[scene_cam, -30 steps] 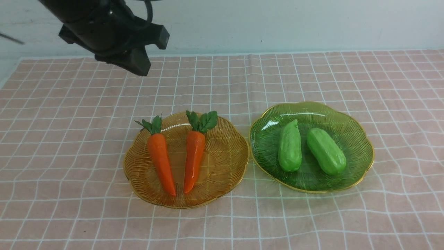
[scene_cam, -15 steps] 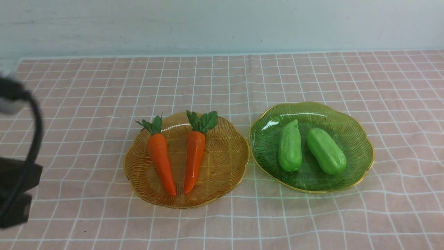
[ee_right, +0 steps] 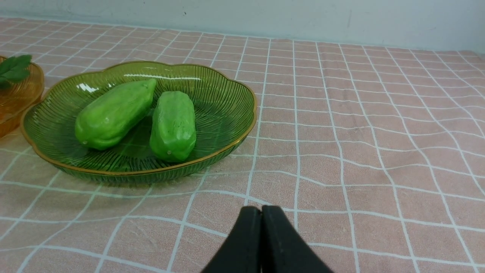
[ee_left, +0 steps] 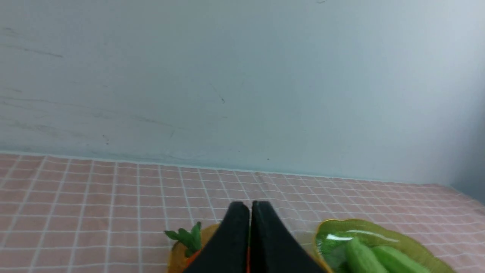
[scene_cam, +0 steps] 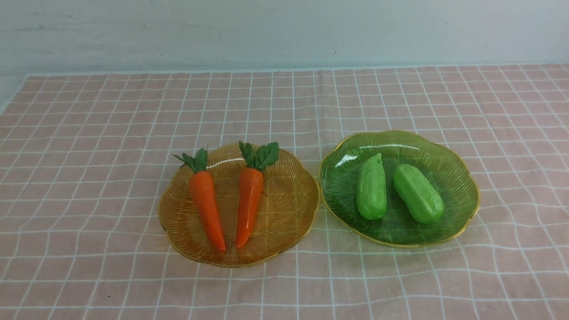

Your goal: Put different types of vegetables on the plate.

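Front view: pink checked tablecloth [scene_cam: 89, 178] covers the whole table, pale wall [scene_cam: 284, 31] behind it. No arm shows in this view. Two ribbed glass plates sit side by side near the middle, rims almost touching. Amber plate [scene_cam: 289, 209] on the left, green plate [scene_cam: 449, 169] on the right.

Amber plate holds both carrots, lying lengthwise, leafy tops toward the wall, tips toward the camera and nearly meeting. Left carrot [scene_cam: 206, 209] leans slightly outward at the top; right carrot [scene_cam: 249, 204] is close to straight. Bodies apart at the top, converging at the tips.

Green plate holds both cucumbers, lying flat. Left cucumber [scene_cam: 371, 189] runs roughly straight front to back; right cucumber [scene_cam: 418, 193] is angled, its near end swung to the right. Close, with a narrow gap between them.

Left wrist view: left gripper [ee_left: 250, 206] has its black fingers pressed together, nothing between them, raised above the cloth, aimed level toward the wall.

Right wrist view: right gripper [ee_right: 261, 208] also has fingers together, holding nothing, low over bare cloth, on the side of the green plate away from the amber plate.
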`<state>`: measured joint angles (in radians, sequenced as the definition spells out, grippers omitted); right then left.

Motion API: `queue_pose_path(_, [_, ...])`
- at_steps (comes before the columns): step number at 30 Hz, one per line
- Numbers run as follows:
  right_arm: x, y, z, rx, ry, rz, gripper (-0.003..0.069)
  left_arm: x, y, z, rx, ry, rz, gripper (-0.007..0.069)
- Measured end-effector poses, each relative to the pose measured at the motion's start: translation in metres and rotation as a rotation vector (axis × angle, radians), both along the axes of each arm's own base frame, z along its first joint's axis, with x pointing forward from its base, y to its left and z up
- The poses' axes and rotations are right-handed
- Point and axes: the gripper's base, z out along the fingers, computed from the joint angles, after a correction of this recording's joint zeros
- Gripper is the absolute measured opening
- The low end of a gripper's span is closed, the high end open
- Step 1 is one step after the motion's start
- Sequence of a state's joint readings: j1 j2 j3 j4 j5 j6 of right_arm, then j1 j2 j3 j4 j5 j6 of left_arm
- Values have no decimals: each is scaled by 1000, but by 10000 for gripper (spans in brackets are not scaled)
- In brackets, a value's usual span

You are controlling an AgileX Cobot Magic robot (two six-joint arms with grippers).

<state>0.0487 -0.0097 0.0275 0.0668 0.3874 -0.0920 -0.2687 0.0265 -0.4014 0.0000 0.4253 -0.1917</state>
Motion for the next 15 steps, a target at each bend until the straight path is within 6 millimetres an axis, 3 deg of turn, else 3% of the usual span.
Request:
queue_pose_path(7, [0, 0, 0, 0, 0, 0, -15, 9, 0, -27, 127, 87, 30, -3])
queue_pose_path(11, [0, 0, 0, 0, 0, 0, -15, 17, -1, -52, 170, 155, 30, -3])
queue_pose_path(15, [0, 0, 0, 0, 0, 0, -15, 26, -4, -93, 239, 242, 39, -3])
